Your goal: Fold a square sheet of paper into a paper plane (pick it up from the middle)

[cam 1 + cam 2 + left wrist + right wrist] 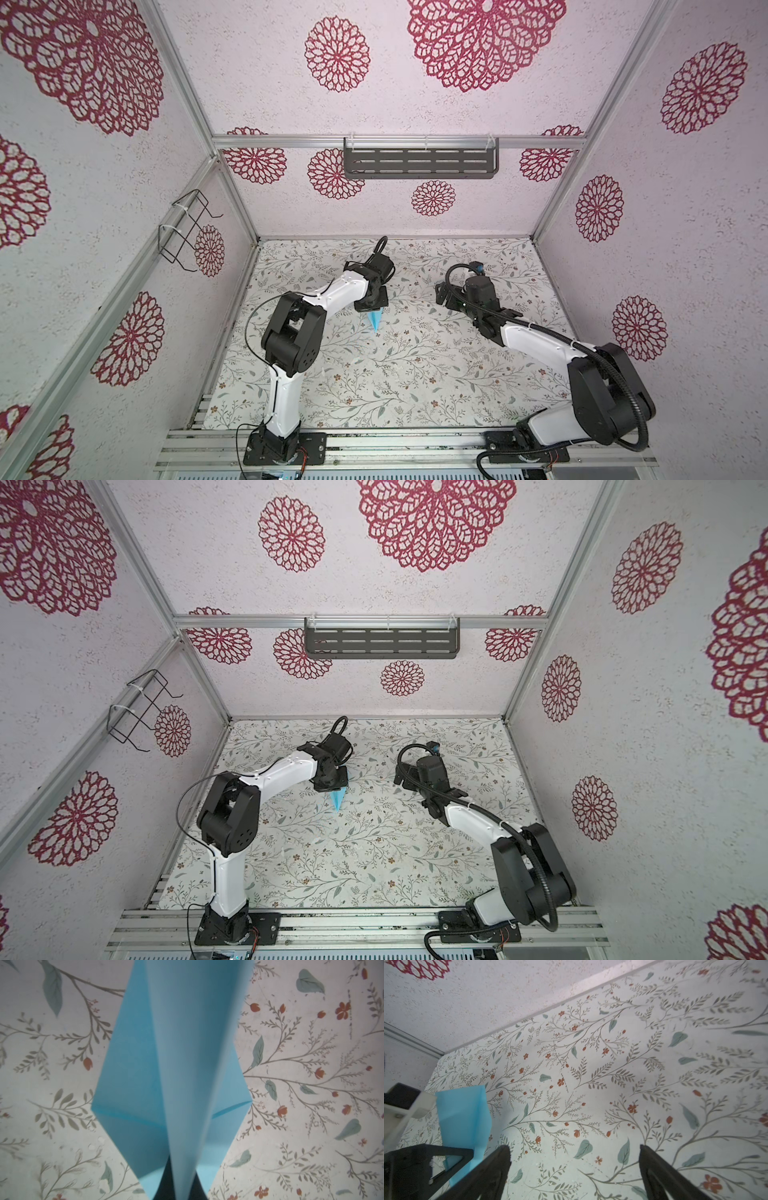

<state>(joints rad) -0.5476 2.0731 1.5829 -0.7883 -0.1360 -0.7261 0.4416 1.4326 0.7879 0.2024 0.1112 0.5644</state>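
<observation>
Pinching the plane (182,1064), your left gripper (372,310) is clamped tight; right gripper (574,1149) gapes wide, empty. From above, the plane's tail is hidden.

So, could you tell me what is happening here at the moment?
The left gripper has its fingers shut on the centre fold of a light-blue paper plane, whose nose points toward the near edge of the floral table. The right gripper sits apart on the right, fingers wide open and empty. The folding looks finished, and the plane is simply being held.
</observation>
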